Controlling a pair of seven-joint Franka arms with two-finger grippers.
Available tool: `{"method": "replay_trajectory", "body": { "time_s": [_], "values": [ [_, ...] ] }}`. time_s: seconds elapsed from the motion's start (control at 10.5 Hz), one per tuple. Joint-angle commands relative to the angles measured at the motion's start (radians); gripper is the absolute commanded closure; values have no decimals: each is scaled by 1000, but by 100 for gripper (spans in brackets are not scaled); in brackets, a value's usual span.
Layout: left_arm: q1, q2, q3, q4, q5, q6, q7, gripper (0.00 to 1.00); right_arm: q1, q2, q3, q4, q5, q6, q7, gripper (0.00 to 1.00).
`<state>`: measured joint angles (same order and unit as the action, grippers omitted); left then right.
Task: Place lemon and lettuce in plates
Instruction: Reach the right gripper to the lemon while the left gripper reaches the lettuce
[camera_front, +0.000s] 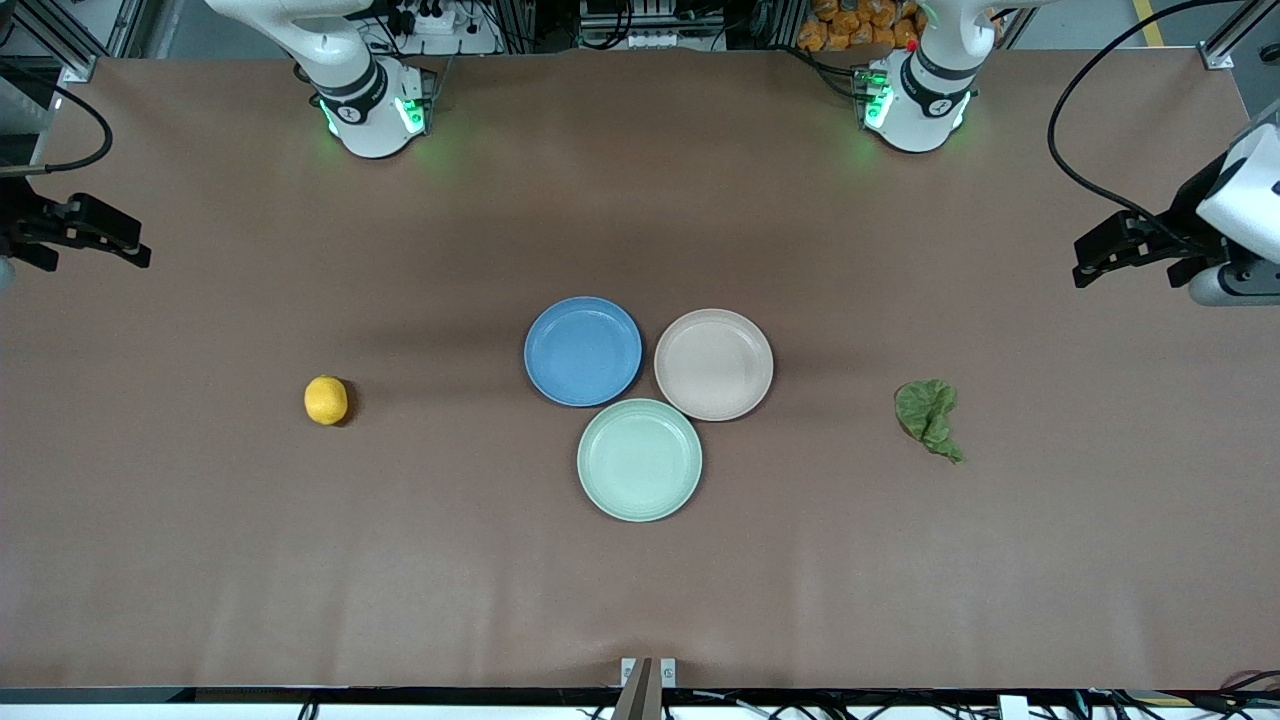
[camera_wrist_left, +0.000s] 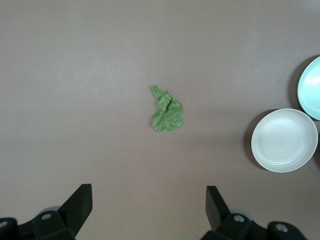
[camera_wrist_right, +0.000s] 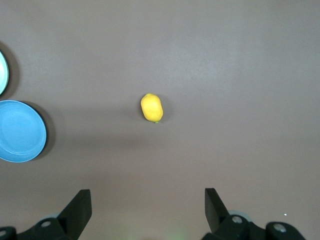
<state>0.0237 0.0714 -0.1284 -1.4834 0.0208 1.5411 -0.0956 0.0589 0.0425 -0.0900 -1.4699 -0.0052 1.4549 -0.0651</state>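
Observation:
The lemon (camera_front: 326, 400) lies on the brown table toward the right arm's end; it also shows in the right wrist view (camera_wrist_right: 151, 107). The lettuce (camera_front: 928, 415) lies toward the left arm's end and shows in the left wrist view (camera_wrist_left: 167, 111). The blue plate (camera_front: 583, 350) and the beige-pink plate (camera_front: 713, 363) sit side by side mid-table, both empty. My left gripper (camera_front: 1090, 262) hangs open and empty high over the table's left-arm end (camera_wrist_left: 149, 192). My right gripper (camera_front: 135, 245) hangs open and empty over the right-arm end (camera_wrist_right: 148, 196).
A pale mint-green plate (camera_front: 639, 459) sits empty, touching both other plates and nearer to the front camera. The arm bases (camera_front: 372, 105) stand along the table's edge farthest from the front camera. Bare table lies around the lemon and the lettuce.

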Motion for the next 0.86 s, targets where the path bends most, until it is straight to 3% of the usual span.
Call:
{"method": "replay_trajectory", "body": {
  "time_s": [0.0, 0.48, 0.76],
  "values": [
    [41, 46, -5, -56, -2, 11, 27, 0, 2, 14, -2, 22, 1, -13, 16, 0],
    [39, 146, -11, -265, -1, 317, 11, 0, 25, 121, 3, 19, 4, -18, 8, 0],
    [35, 278, -11, -285, -1, 459, 10, 0, 22, 224, 3, 16, 91, 53, 5, 0]
  ]
}}
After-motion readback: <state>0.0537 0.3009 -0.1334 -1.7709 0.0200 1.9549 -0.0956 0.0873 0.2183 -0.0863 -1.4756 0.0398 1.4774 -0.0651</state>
